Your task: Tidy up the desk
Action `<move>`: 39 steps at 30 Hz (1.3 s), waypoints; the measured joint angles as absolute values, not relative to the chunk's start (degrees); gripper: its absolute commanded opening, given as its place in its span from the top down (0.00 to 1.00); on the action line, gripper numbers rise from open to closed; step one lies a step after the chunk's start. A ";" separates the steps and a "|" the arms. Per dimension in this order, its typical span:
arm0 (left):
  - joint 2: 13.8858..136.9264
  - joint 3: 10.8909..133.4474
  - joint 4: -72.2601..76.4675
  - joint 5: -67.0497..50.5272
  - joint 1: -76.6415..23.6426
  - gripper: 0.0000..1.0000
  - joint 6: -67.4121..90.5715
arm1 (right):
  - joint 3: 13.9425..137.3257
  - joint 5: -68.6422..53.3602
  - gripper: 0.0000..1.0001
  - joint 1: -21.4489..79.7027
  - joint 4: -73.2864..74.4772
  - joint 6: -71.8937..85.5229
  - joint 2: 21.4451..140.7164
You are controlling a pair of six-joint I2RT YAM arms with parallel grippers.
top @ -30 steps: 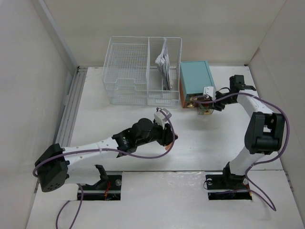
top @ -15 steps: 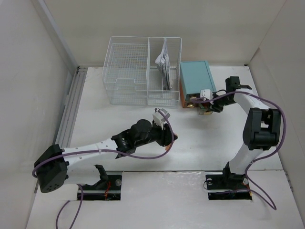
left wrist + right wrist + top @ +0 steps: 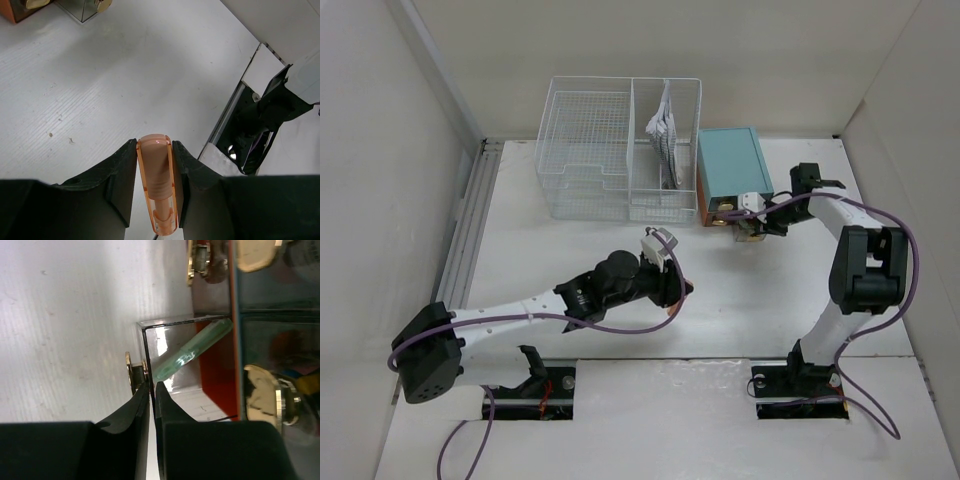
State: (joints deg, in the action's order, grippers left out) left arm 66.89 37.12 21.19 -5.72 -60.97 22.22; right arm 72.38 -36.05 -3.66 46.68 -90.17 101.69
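As the top view shows, the white surface (image 3: 550,255) spans the scene, right tool (image 3: 752,222) at the far teal box (image 3: 730,172). Left wrist: left tool (image 3: 155,150) clamps an orange translucent stick (image 3: 157,175). Right wrist: right tool narrow beside a clear drawer's (image 3: 186,391) brass knob (image 3: 131,371), grip unclear.

Surface (image 3: 750,290): large, flat, matte white rectangular tabletop, lying level, finely ribbed in close wrist views; a grooved metal rail (image 3: 470,225) runs along its left edge.
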 measured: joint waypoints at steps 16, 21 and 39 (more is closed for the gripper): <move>74.28 43.68 21.21 -6.90 -61.08 1.00 21.45 | 63.77 -34.79 0.88 -4.36 49.67 -93.80 94.15; 80.20 49.87 21.21 -7.11 -61.04 1.00 20.64 | 62.76 -34.72 0.38 -5.65 50.15 -94.54 92.90; 98.43 67.79 19.86 -10.00 -58.46 1.00 18.87 | 62.11 -40.16 0.87 -11.09 58.83 -97.95 85.43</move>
State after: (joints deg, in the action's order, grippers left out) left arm 98.43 67.79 19.86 -10.00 -58.46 18.87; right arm 62.11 -40.16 -11.09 58.83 -97.95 85.43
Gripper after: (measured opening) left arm 0.283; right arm 0.433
